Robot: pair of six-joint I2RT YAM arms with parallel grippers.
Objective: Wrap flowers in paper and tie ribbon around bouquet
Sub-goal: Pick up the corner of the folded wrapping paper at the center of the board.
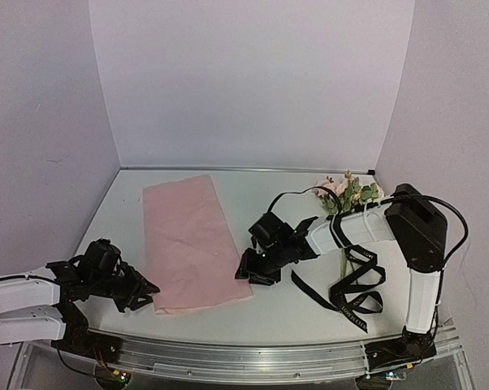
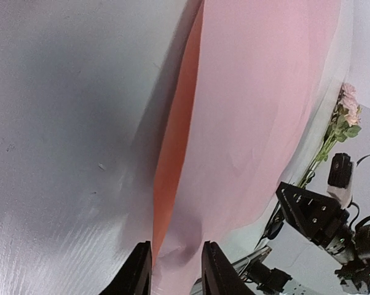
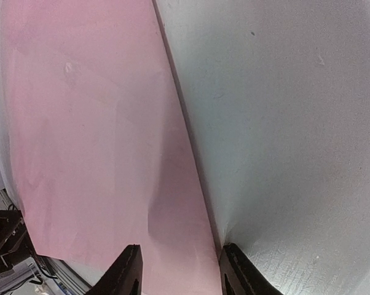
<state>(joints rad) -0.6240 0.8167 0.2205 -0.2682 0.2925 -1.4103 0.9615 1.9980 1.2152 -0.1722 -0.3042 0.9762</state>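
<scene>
The pink paper (image 1: 192,244) lies flat on the table's left half. My left gripper (image 1: 147,294) sits low at the sheet's near left corner. Its jaws (image 2: 176,273) stand open astride that corner, where the paper's (image 2: 259,110) left edge is lifted and shows an orange underside. My right gripper (image 1: 246,272) is at the sheet's near right edge, open (image 3: 180,273), with the edge of the paper (image 3: 93,123) between its fingers. The flowers (image 1: 350,193) lie at the back right, partly behind the right arm. The black ribbon (image 1: 354,288) curls in loops under that arm. No bouquet is formed.
White walls close in the table (image 1: 269,187) at the back and both sides. A metal rail (image 1: 253,353) runs along the near edge. A black cable (image 1: 297,193) loops over the right arm. In the left wrist view the right arm's head (image 2: 314,215) shows beyond the paper, near the flowers (image 2: 348,110).
</scene>
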